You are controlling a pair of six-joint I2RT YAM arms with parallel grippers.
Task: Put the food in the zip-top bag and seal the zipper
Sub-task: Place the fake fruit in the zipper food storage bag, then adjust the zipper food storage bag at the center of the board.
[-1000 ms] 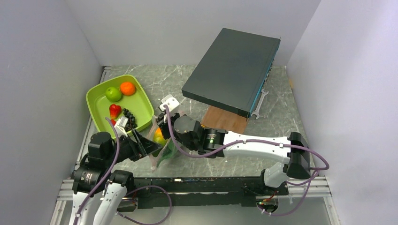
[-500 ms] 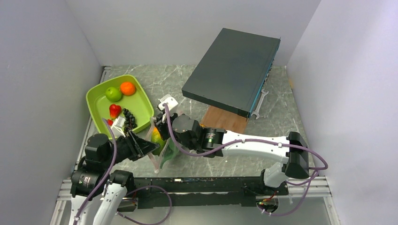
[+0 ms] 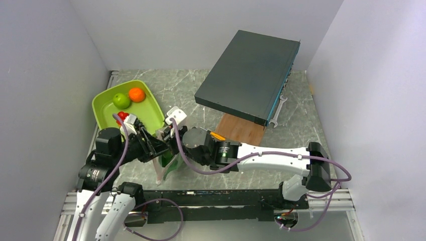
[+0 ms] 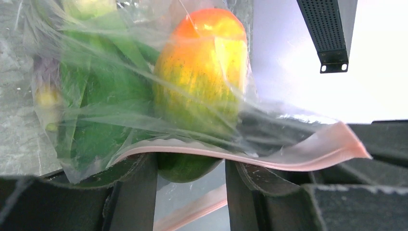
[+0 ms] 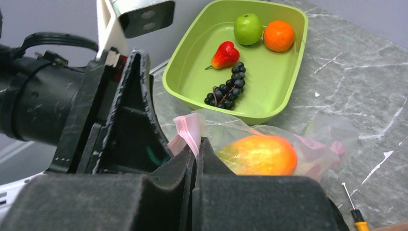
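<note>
— Step in hand?
— Filling, seemingly. Pinching floppy clear dotted zip-top bag (image 3: 168,165), upright between both arms, by thin pale-pink zipper strip (image 4: 312,154) with clenched right fingers (image 5: 221,192). Draping same strip over parted left fingers (image 4: 137,192), gripping yellow-red fruit. Bagged: yellow-red fruit (image 5: 257,154), leafy greens (image 4: 101,91).
— Next?
— Reaching beyond into lime-green plastic tray (image 5: 269,82) for black grapes (image 5: 225,89), keeping mouth wide.

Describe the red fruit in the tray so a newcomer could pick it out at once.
Start at the lime-green tray at the left of the table. In it, the red fruit lies between the green apple and the black grapes. It alone is red and tapers to a point, unlike the round orange.
</note>
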